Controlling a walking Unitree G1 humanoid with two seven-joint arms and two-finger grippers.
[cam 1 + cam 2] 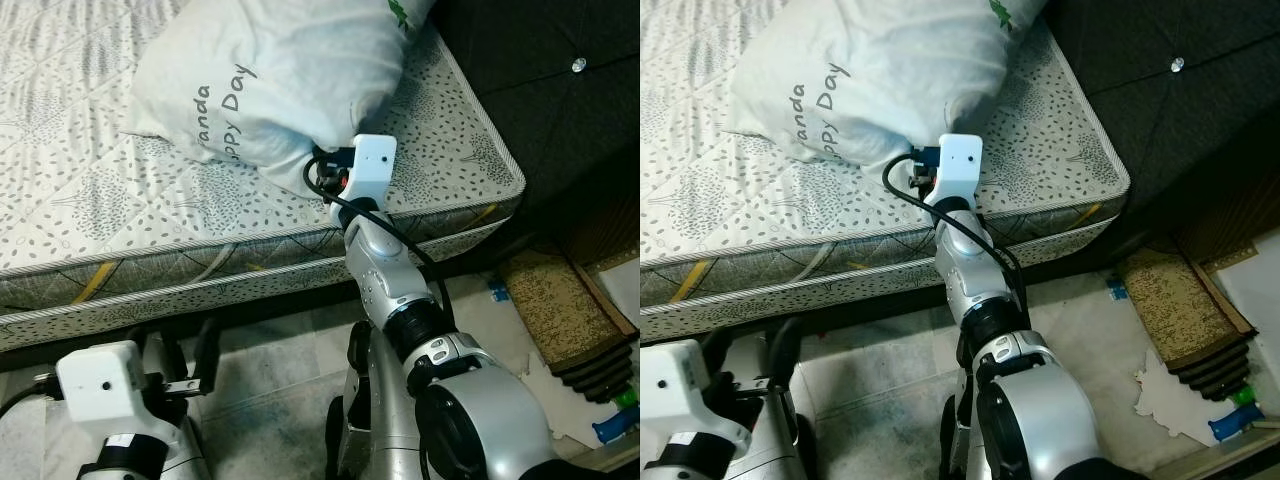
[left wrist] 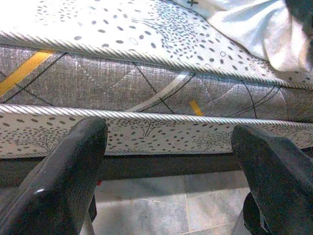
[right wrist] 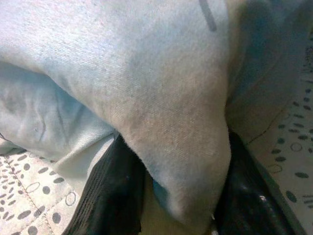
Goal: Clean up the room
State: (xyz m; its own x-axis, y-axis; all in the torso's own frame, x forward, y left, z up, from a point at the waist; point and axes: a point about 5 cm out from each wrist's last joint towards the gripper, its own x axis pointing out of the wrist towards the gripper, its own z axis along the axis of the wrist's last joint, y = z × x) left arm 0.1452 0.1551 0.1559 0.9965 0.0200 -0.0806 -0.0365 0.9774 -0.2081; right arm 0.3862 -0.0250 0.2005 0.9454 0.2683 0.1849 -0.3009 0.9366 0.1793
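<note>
A white pillow (image 1: 270, 80) with grey lettering lies on the patterned mattress (image 1: 90, 200), near the headboard end. My right gripper (image 1: 325, 170) reaches over the mattress edge and is shut on the pillow's near corner (image 3: 186, 161), with cloth bunched between the two black fingers (image 3: 110, 196). My left gripper (image 1: 205, 350) hangs low beside the bed, open, its fingers (image 2: 63, 171) facing the mattress side (image 2: 156, 98) with nothing between them.
A dark tufted headboard (image 1: 560, 90) stands at the right of the bed. On the tiled floor (image 1: 270, 400) to the right lie a brown mat (image 1: 570, 310), white paper scraps (image 1: 1170, 395) and a blue object (image 1: 615, 425).
</note>
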